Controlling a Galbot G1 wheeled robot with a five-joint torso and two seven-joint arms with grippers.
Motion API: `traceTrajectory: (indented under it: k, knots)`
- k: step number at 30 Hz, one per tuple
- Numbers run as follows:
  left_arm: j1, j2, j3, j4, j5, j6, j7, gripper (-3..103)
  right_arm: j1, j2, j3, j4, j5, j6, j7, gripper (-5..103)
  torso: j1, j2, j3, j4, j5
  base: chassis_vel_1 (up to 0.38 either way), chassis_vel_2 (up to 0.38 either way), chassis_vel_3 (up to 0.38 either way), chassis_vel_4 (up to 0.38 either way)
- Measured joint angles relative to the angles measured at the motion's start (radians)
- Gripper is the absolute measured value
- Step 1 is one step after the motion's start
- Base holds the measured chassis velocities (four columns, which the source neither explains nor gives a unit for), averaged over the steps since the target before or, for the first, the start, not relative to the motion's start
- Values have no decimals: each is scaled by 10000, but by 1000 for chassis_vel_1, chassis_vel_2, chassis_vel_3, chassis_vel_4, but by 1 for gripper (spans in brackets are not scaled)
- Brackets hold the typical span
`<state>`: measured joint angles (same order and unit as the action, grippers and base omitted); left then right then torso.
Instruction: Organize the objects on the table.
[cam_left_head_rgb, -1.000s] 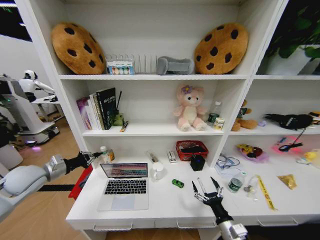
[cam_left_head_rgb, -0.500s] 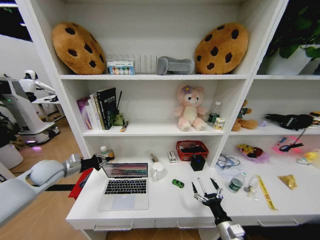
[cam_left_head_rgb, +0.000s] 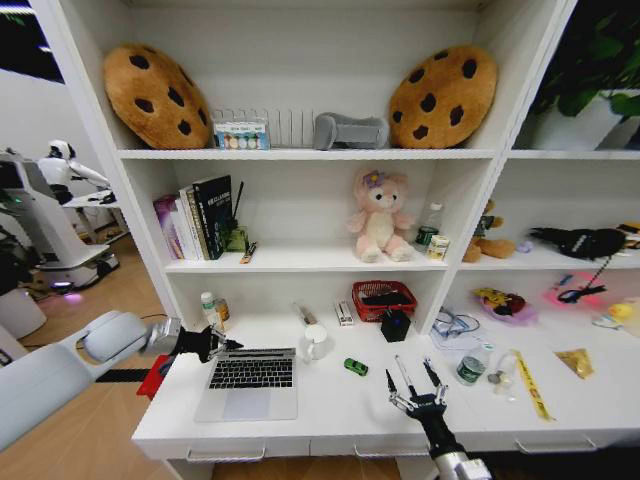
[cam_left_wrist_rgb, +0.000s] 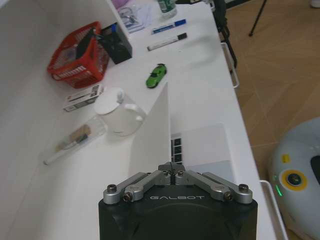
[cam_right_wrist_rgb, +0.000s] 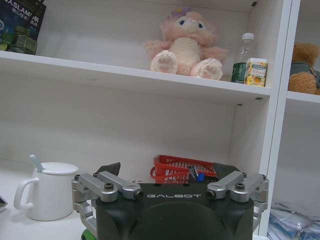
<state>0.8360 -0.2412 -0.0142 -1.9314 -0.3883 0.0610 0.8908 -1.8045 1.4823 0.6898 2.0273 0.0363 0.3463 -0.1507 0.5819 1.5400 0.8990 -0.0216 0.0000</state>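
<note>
One laptop (cam_left_head_rgb: 250, 381), one green toy car (cam_left_head_rgb: 355, 366) and two pens lie on the white table (cam_left_head_rgb: 350, 415). The laptop sits at lower left of the head view, keyboard facing the front edge, its lid tipped far down so only a thin edge shows above the keys. The left gripper (cam_left_head_rgb: 226, 345) meets the lid's left corner there. In the left wrist view the lid (cam_left_wrist_rgb: 152, 130) stands as a thin white sheet running up the frame's middle, and the left gripper's jaws are drawn together right at its near edge, pushing it down.

That same view shows the black pen (cam_left_wrist_rgb: 167, 42) and blue pen (cam_left_wrist_rgb: 169, 26) at upper centre, lying parallel, and the car pointing toward the upper right.

The right gripper (cam_left_head_rgb: 414, 383) hovers at lower centre-right of the head view, fingers spread wide and holding nothing. The right wrist view shows one white mug (cam_right_wrist_rgb: 48, 189) at lower left and one red basket (cam_right_wrist_rgb: 180, 169) at centre.
</note>
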Motion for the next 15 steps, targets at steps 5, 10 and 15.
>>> traceTrajectory:
  k: [5,10,15]
  knots:
    - [1113,151,-292,-601,456,-4,-70,0,20,36,6,3,-2,12,0,100,-1,0,0,4,0,0,0,0,0]
    - [1545,-294,-158,-778,412,218,-836,0,-9,99,168,18,11,87,7,100,-1,0,0,-1,-2,0,0,0,0]
    - [1459,-328,-555,-754,-696,418,-1075,0,-128,120,328,46,51,178,4,100,-1,0,0,-3,-4,0,0,0,0]
